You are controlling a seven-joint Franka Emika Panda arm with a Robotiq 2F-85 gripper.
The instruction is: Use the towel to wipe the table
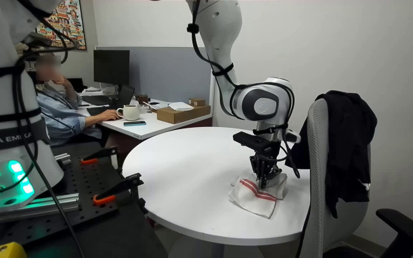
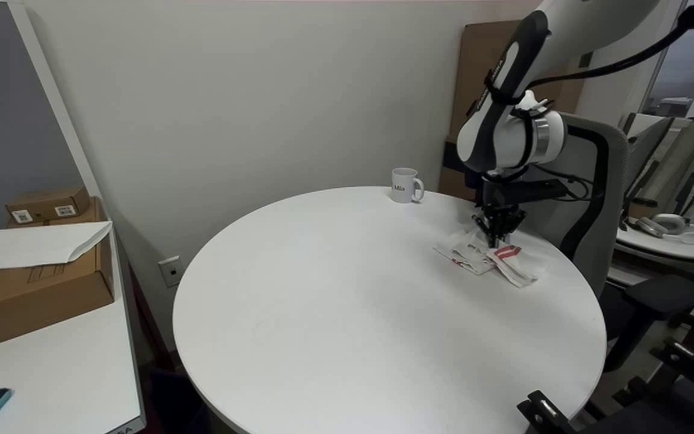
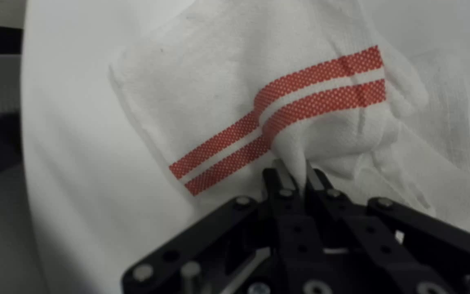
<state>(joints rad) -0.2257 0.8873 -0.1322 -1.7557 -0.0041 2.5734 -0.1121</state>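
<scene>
A white towel with two red stripes [image 1: 249, 204] lies crumpled on the round white table [image 1: 177, 179], near the side by the chair. The towel also shows in an exterior view [image 2: 518, 271] and in the wrist view [image 3: 210, 90]. My gripper [image 1: 262, 183] points down onto the towel. In the wrist view the fingers [image 3: 294, 169] are closed on a pinched fold of the towel, just below the stripes. The rest of the towel is spread loosely around the fingertips on the tabletop. The fold's lower end is hidden between the fingers.
A white mug [image 2: 404, 185] stands at the table's edge by the wall, behind the gripper. A grey chair [image 1: 317, 172] with a dark jacket [image 1: 350, 143] stands against the table, close to the arm. A desk [image 1: 149, 127] with a cardboard box [image 1: 179, 114] is beside the table.
</scene>
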